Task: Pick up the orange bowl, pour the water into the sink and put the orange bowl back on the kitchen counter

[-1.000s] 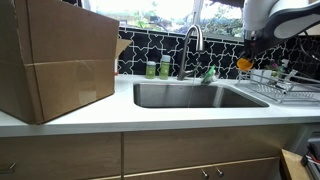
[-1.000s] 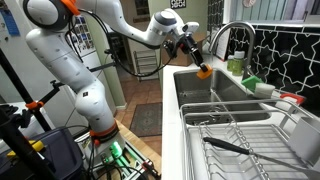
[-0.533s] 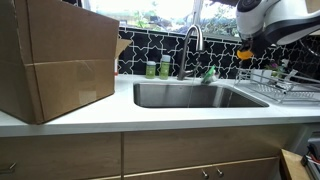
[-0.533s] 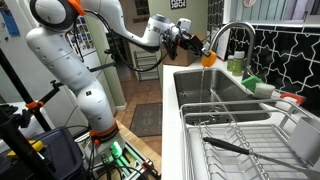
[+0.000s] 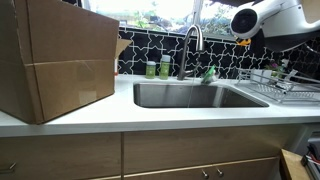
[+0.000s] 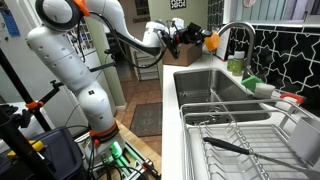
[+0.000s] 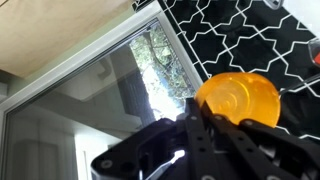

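Note:
The orange bowl (image 6: 212, 42) is clamped by its rim in my gripper (image 6: 201, 38), high in the air at about the height of the faucet's (image 6: 235, 33) top. In the wrist view the bowl (image 7: 238, 98) sits right of centre, with its round face toward the camera, and the dark fingers (image 7: 203, 122) are shut on its edge. In an exterior view the bowl shows only as a small orange patch (image 5: 243, 41) under the arm. The steel sink (image 5: 195, 95) (image 6: 215, 95) lies below, set in the white kitchen counter (image 5: 100, 116). No water is visible.
A big cardboard box (image 5: 55, 60) stands on the counter at one side of the sink. A wire dish rack (image 5: 287, 86) (image 6: 240, 140) stands at the other side. Green bottles (image 5: 158, 68) and a green sponge (image 5: 209, 73) sit behind the basin.
My gripper has lifted the orange bowl from just above the sink up to faucet-top height and has turned it.

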`<state>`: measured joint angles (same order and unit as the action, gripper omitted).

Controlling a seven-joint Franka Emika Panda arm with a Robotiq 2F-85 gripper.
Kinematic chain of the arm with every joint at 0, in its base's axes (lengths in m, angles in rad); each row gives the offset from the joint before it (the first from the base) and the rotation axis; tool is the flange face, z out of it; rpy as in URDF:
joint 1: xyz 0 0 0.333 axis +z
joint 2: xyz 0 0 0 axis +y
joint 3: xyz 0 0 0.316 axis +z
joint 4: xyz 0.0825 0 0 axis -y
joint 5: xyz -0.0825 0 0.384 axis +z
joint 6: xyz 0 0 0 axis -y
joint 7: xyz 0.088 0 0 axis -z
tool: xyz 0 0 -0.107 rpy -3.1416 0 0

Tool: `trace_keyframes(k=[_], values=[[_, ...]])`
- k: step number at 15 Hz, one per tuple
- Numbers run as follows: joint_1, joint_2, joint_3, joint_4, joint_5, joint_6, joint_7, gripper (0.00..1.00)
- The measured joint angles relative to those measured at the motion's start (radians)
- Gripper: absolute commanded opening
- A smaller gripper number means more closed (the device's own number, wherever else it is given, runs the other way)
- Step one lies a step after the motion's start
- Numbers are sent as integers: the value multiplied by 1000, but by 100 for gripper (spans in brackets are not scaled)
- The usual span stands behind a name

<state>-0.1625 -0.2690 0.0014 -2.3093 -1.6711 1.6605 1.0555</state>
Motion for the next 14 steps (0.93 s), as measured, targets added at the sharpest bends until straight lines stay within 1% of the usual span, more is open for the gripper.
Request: trace_keyframes(k=[2,4,9,14], values=[[15,2,-8,-8,-22,-13,11,1],[29,1,-25,-8,-5,-11,16,1],[51,-18,-92,-5,213,90,-6,1],[51,-45,-145,-20,422,220,-81,1]])
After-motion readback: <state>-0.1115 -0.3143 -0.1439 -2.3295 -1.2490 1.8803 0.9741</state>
